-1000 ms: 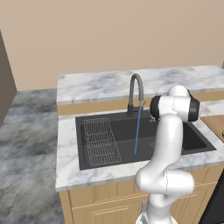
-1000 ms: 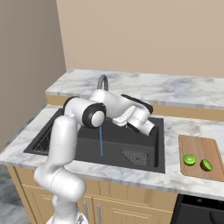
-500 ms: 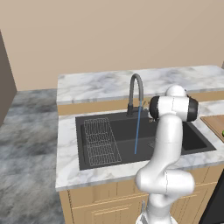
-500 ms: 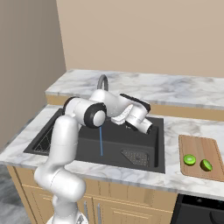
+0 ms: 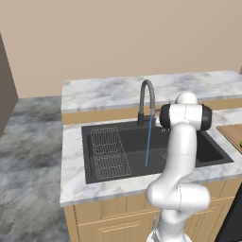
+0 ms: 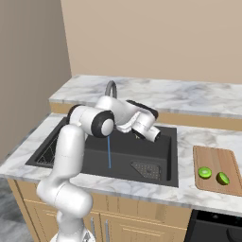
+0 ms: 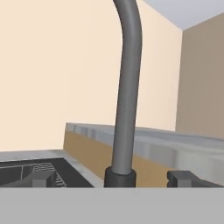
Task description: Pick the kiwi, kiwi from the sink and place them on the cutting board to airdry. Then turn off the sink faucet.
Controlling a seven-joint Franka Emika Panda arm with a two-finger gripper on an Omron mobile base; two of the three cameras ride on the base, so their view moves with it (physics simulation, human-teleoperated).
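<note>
Two lime-green kiwis (image 6: 204, 172) (image 6: 222, 178) lie side by side on the wooden cutting board (image 6: 213, 156), right of the sink (image 6: 124, 158). The dark gooseneck sink faucet (image 5: 146, 100) (image 6: 111, 89) runs, a thin blue stream of water (image 5: 148, 142) falling into the basin. My gripper (image 6: 138, 134) hovers over the back of the sink, just right of the faucet, pointing at it. In the hand view the faucet's stem (image 7: 127, 87) rises close ahead, with my open gripper (image 7: 114, 179) level with its base collar and one fingertip (image 7: 188, 178) on each side of it. Nothing is held.
A wire rack (image 5: 109, 151) lies in the sink's left half and a mesh drain grate (image 6: 144, 169) at its front right. A raised marble ledge (image 5: 142, 90) runs behind the faucet. The board's corner (image 5: 233, 133) shows at the right edge. My elbow (image 5: 185, 117) looms over the sink.
My hand has crept a little to the left, closer to the faucet. The jaws stay wide, and the water keeps running.
</note>
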